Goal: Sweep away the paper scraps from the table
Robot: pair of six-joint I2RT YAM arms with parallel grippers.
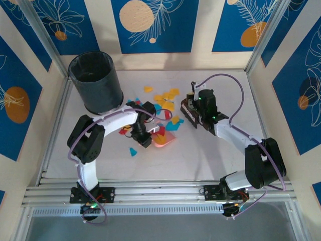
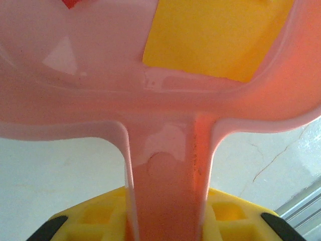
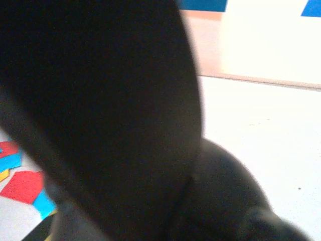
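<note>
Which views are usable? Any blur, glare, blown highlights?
Top external: sharp, evenly lit, paper scraps crisp, soft shadows on the table. Left wrist: pink dustpan too close, soft-focus, light glowing through the plastic. Right wrist: a dark defocused mass, likely the brush, blocks the left; the wall is blown out white.

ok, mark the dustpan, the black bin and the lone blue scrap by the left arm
dustpan [image 2: 168,196]: left wrist view, on its handle.
black bin [image 1: 103,93]: top external view, on its outer wall.
lone blue scrap [image 1: 133,151]: top external view, on its middle.
</note>
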